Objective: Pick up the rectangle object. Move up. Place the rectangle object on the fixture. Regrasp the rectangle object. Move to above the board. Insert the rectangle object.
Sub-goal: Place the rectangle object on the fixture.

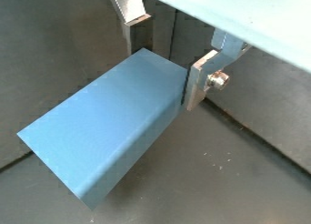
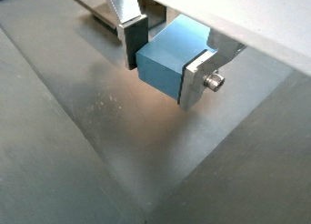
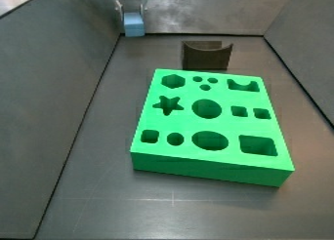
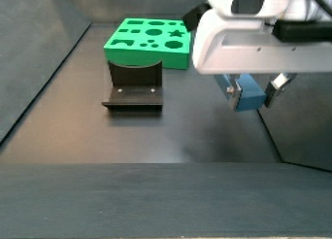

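My gripper (image 1: 168,68) is shut on the rectangle object (image 1: 104,127), a plain grey-blue block gripped at one end between the silver fingers (image 2: 195,79). In both side views the block (image 4: 247,95) hangs above the dark floor, held by the gripper (image 3: 132,20) near the back left corner in one and at the right in the other, apart from the other pieces. The fixture (image 3: 206,55), a dark notched block, stands on the floor behind the board (image 3: 232,127). That board is a bright green slab with many shaped holes. In a side view the fixture (image 4: 134,92) sits between the board (image 4: 143,56) and the camera.
Grey walls (image 3: 78,78) enclose the dark floor on the sides. The block hangs close to one wall (image 4: 305,117). Bare floor (image 3: 92,195) lies in front of the board.
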